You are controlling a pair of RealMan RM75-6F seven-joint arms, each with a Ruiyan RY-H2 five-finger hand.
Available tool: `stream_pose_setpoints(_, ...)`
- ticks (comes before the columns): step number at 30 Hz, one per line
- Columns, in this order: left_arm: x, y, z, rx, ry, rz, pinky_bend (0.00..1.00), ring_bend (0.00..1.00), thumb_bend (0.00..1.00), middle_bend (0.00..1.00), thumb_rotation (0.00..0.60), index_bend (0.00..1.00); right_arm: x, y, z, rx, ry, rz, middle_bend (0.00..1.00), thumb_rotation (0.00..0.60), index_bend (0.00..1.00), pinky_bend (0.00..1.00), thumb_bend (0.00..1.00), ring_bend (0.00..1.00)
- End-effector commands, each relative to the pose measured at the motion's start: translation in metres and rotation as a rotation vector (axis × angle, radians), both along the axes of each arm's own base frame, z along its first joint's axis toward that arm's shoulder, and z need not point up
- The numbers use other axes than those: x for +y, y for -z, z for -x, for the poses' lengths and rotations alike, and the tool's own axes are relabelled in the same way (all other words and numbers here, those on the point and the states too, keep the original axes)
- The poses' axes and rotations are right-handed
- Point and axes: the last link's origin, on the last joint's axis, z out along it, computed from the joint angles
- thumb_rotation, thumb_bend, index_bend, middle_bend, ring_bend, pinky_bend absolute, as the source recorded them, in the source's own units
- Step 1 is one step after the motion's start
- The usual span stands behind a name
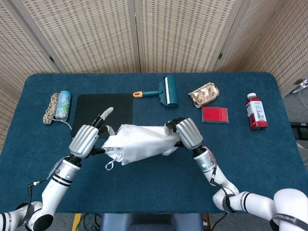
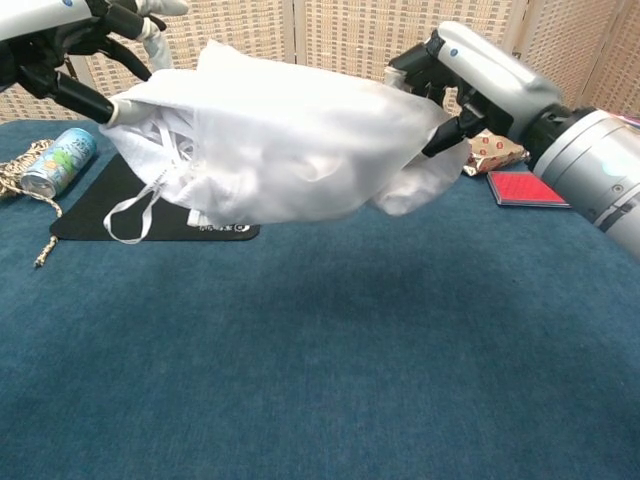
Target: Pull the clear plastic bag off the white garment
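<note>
You are holding the white garment [image 1: 139, 142] in its clear plastic bag [image 2: 330, 150] above the blue tabletop [image 1: 154, 183], stretched between your two hands. The bundle hangs in the air in front of the black mat [image 1: 103, 108], not touching the cloth below.

Your left hand [image 1: 87, 138] grips the left end, where the white cords and straps hang out; one finger points away and does not help the grip. Your right hand [image 1: 187, 132] grips the right end, where the plastic looks gathered. From these views I cannot tell whether each hand holds only plastic or also fabric.

For this step, I think one hand should hold only the garment and the other only the bag. The loose cords suggest the opening is on the left, so keep the fabric there and pull the plastic toward the right, slowly and in a straight line. If the garment follows the bag, stop and take a new grip. Keep the bundle away from the lint roller [image 1: 166, 91] behind it.
</note>
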Motion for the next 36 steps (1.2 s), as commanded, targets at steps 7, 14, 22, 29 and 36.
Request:
stream_pose_setpoints(7,-0.001,0.001,0.007,0.000,-0.018,0.003,0.21,0.00,0.51,0.00,0.600,0.73,0.000,0.006,0.010,0.014,0.030,-0.012,0.60,0.600,0.62,0.67,0.31,0.56)
stream_pose_setpoints(14,0.000,0.003,0.013,0.008,-0.035,0.003,0.21,0.00,0.51,0.00,0.600,0.73,0.000,0.010,0.017,0.032,0.053,-0.028,0.53,0.600,0.55,0.65,0.11,0.50)
stream_pose_setpoints(22,0.002,0.005,0.019,0.015,-0.056,0.002,0.21,0.00,0.51,0.00,0.600,0.73,-0.001,0.014,0.025,0.055,0.077,-0.050,0.43,0.600,0.41,0.56,0.00,0.39)
stream_pose_setpoints(29,0.002,0.007,0.023,0.022,-0.068,0.004,0.21,0.00,0.51,0.00,0.600,0.73,-0.002,0.016,0.031,0.088,0.100,-0.073,0.35,0.600,0.29,0.48,0.00,0.30)
stream_pose_setpoints(36,0.001,0.014,0.028,0.036,-0.081,0.015,0.21,0.00,0.51,0.00,0.600,0.73,-0.003,0.019,0.041,0.162,0.144,-0.114,0.24,0.600,0.14,0.37,0.00,0.18)
